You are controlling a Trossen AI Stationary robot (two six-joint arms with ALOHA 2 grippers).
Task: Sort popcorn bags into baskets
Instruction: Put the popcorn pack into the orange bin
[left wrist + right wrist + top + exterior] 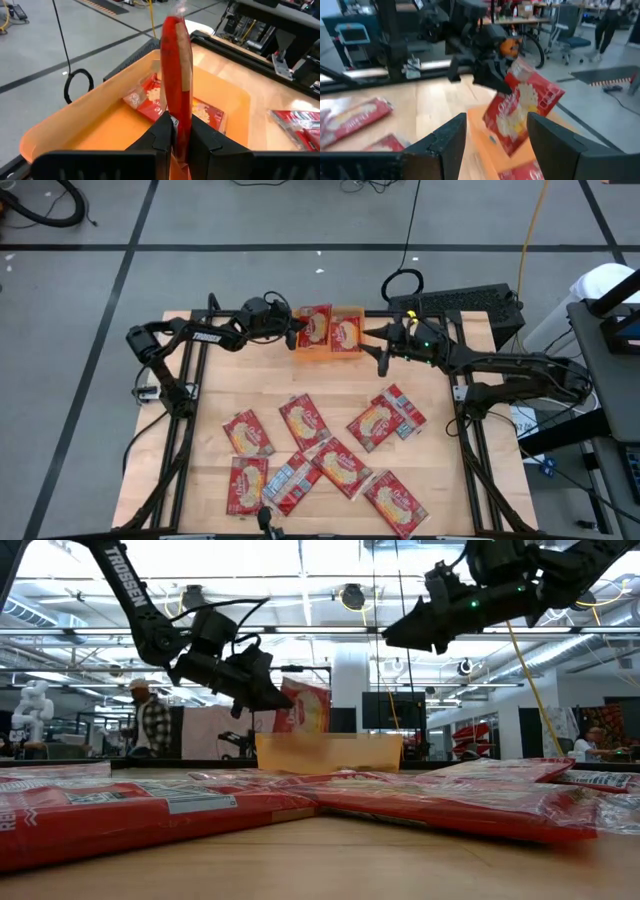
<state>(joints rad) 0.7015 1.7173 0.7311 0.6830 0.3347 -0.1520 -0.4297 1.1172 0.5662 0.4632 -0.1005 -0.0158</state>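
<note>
Overhead, eight popcorn bags [300, 420] loose on the bench [210, 395], one orange basket [330, 350] at the far edge, left claw [181, 137] clamping one bag [177, 75] upright over it, another bag [200, 112] inside, right claw [497, 130] spread wide just beside.

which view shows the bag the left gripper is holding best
The right wrist view: the held popcorn bag faces it, printed side whole, pinched by the left gripper above the orange bin. The left wrist view shows it edge-on, the low view partly behind the gripper, the high view small over the bin.
</note>
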